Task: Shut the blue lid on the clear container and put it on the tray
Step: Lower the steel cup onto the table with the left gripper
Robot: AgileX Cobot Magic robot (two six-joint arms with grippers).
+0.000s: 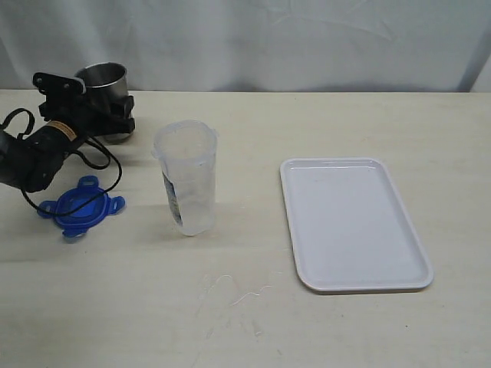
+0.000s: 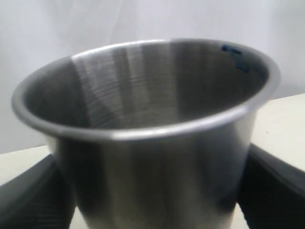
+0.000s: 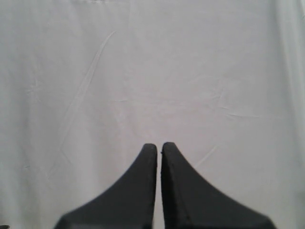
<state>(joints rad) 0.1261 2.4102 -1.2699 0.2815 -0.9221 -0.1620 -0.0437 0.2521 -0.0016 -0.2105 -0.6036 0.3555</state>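
We see the left end effector (image 1: pixel 113 115) at the far left of the surface (image 1: pixel 253 322), w/ its jaws spread wide around a steel cup (image 1: pixel 103 79). In the left wrist view both black fingers (image 2: pixel 28 200) sit against opposite sides of the cup w/ no gap showing, so we read it as gripping the cup. The cup is upright, mouth up, inside looks empty. Its base shows just below the end effector in the exterior view, but we can't tell if it's resting on the surface.

Right end effector (image 3: pixel 158 148): closed, tips together, nothing btwn them, pointing at a white cloth (image 3: pixel 167 71). It's not in the exterior view.

The blue lid (image 1: pixel 80 205) lies flat on the surface, flaps splayed out, in front of the left arm. A black cable (image 1: pixel 113 165) from that arm loops across it. The clear container (image 1: pixel 186 180) stands upright and uncovered just right of the lid, apart from it, label strip on its left side. The tray (image 1: pixel 353 222) lies flat further right, well apart from the container, nothing on it.
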